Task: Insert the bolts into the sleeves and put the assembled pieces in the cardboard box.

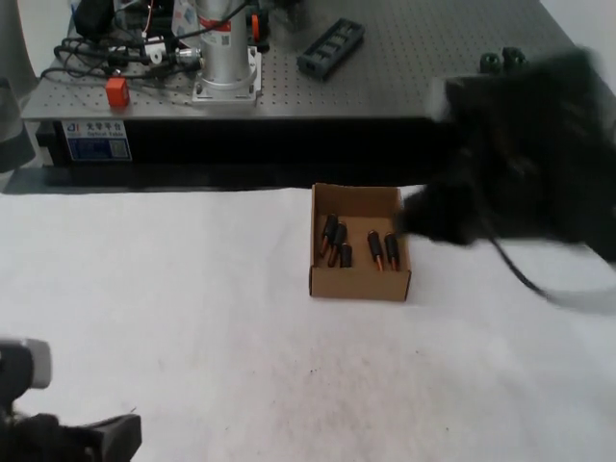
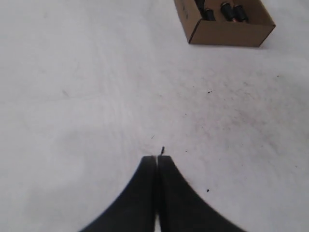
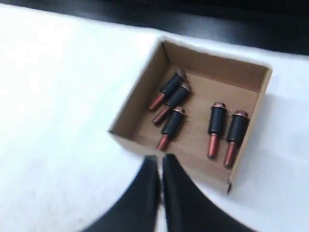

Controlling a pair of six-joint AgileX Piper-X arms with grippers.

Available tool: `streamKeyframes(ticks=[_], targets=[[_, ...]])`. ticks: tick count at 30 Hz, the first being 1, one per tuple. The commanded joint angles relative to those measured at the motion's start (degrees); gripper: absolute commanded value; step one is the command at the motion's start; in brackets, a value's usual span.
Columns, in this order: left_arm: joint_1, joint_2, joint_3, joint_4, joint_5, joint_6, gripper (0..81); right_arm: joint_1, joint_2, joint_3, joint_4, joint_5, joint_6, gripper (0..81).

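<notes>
The cardboard box (image 1: pixel 359 283) stands open in the middle of the white cloth. Several assembled pieces (image 3: pixel 217 121), copper bolts in black sleeves, lie flat on its floor. Three are grouped on one side (image 1: pixel 337 239) and two lie side by side on the other (image 1: pixel 383 250). My right gripper (image 3: pixel 158 162) is shut and empty, just outside the box wall (image 3: pixel 135 104); its arm shows as a dark blur (image 1: pixel 520 164) right of the box. My left gripper (image 2: pixel 157 159) is shut and empty above bare cloth, far from the box (image 2: pixel 227 31). The left arm (image 1: pixel 58 438) sits at the near left corner.
Behind the cloth runs a perforated metal bench (image 1: pixel 404 58) with a silver post (image 1: pixel 226 58), an orange block (image 1: pixel 116 90), a black tray (image 1: pixel 330 45) and cables. A black cable (image 1: pixel 525 274) trails from the right arm over the cloth. The white cloth (image 1: pixel 192 289) spreads wide around the box.
</notes>
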Motion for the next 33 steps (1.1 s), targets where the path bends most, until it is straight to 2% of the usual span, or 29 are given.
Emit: streamKeyframes(ticks=[1, 5, 7, 10, 18, 33], targets=[[-2.99, -5.53, 0.67, 2.99, -4.28, -1.46, 0.7, -0.04, -2.72, 7.31, -5.28, -1.18, 0.87, 4.4], [-4.21, -8.36, 3.16, 3.30, -4.54, -3.04, 0.7, -0.04, -18.53, 20.06, -6.45, -4.68, 0.88, 4.4], [-4.19, -9.06, 4.13, 3.09, -4.54, -3.91, 0.7, -0.04, -22.88, 24.04, -6.13, -7.82, 0.88, 4.4], [-4.19, -9.25, 5.29, 2.95, -4.54, -3.78, 0.7, -0.04, -26.86, 29.05, -6.32, -7.93, 1.00, 4.4], [-4.19, -9.25, 6.08, 3.36, -4.54, -3.03, 0.7, -0.04, -26.56, 36.20, -11.96, -7.45, 0.86, 4.4], [-4.19, -9.25, 9.72, 3.47, -4.00, -4.06, 0.7, -0.04, -24.56, 38.29, -11.03, -7.57, 1.21, 4.4]])
